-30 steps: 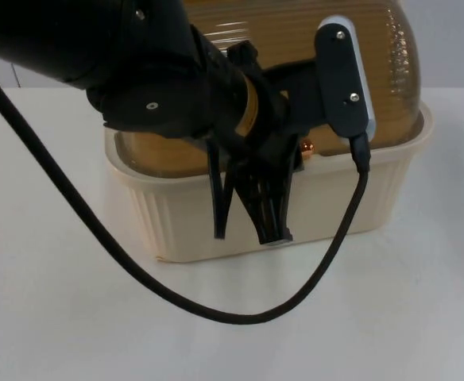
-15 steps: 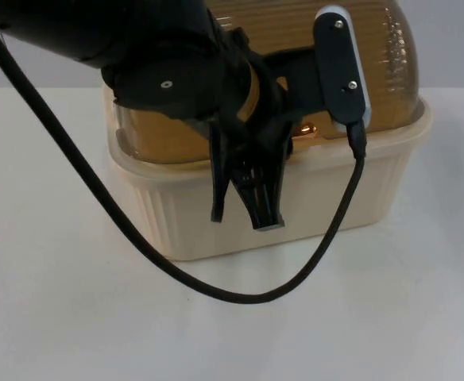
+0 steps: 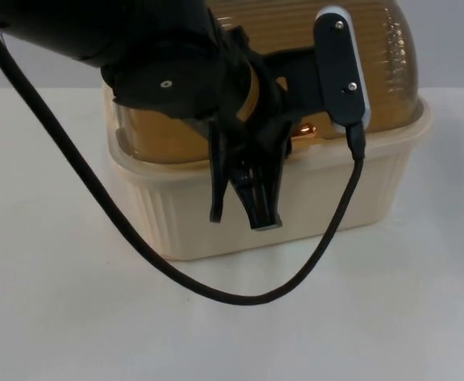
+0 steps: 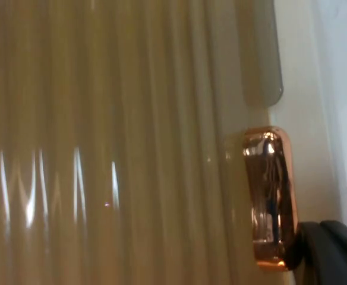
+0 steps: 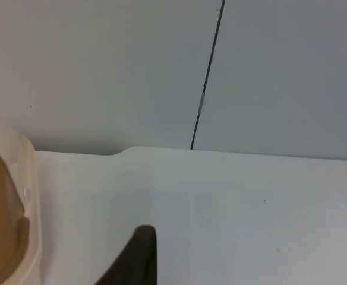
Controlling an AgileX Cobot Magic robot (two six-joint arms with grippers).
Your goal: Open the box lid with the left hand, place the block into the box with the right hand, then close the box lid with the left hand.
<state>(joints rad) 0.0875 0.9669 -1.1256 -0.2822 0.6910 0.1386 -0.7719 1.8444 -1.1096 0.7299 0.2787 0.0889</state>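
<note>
A cream box [image 3: 351, 198] stands mid-table with its ribbed amber lid [image 3: 375, 71] down on the rim. A small copper handle [image 3: 307, 129] sits at the lid's front edge. My left gripper [image 3: 241, 218] hangs over the box's front wall just below and to the left of that handle, open, nothing between its fingers. In the left wrist view the copper handle [image 4: 268, 196] is close, one black fingertip [image 4: 331, 252] right beside its end, against the ribbed lid [image 4: 102, 148]. The right wrist view has one black fingertip [image 5: 135, 258] above bare table, next to the box's rim [image 5: 28, 196].
White table top [image 3: 57, 317] surrounds the box on the left, front and right. The grey partition wall [image 5: 102, 71] rises behind the table's far edge, with a dark vertical seam [image 5: 206, 89].
Over the first half second the left gripper drew up and back along the box front, and the handle shifted away with it. Nothing has moved since.
</note>
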